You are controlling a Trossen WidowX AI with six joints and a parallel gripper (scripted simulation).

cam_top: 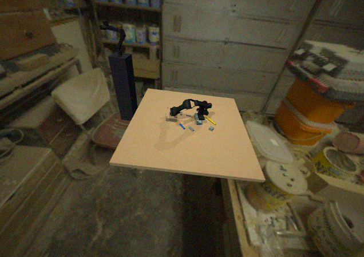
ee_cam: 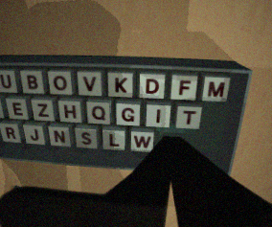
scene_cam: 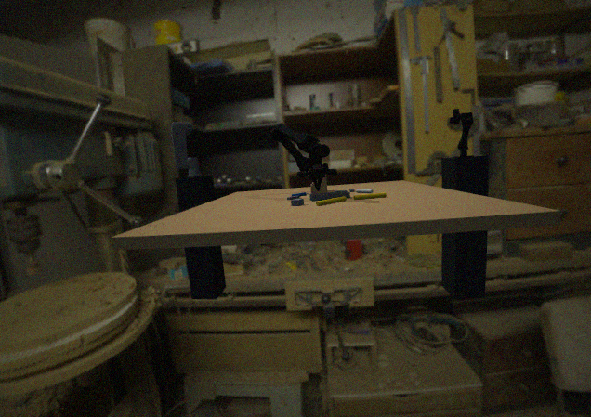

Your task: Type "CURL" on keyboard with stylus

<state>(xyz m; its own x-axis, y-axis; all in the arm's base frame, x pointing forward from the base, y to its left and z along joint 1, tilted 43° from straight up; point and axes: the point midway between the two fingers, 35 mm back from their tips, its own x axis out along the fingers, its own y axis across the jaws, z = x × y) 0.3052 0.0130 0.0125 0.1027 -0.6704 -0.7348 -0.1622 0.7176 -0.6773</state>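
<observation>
The keyboard (cam_top: pixel 198 122) (scene_cam: pixel 315 196) (ee_cam: pixel 219 130) is a dark teal board with pale lettered keys. The wrist view shows its right end, with the L key (ee_cam: pixel 113 140), the R key (ee_cam: pixel 10 132) and the U key (ee_cam: pixel 6 81); the C key is out of that view. My gripper (cam_top: pixel 201 118) (scene_cam: pixel 318 188) (ee_cam: pixel 170 145) is shut, its fingertips together, with no stylus visible between them. The tips are over the bare board just right of the W key (ee_cam: pixel 142 141); contact is unclear. A slim blue stick (cam_top: pixel 182 126) lies on the table; I cannot tell whether it is the stylus.
A yellow stick (cam_top: pixel 210 120) lies beside the keyboard; the exterior view shows two yellow sticks, one nearer (scene_cam: pixel 330 201) and one farther right (scene_cam: pixel 369 196). A pale stick (scene_cam: pixel 364 190) lies behind them. Small grey blocks (cam_top: pixel 211 128) (cam_top: pixel 191 128) lie near the keyboard.
</observation>
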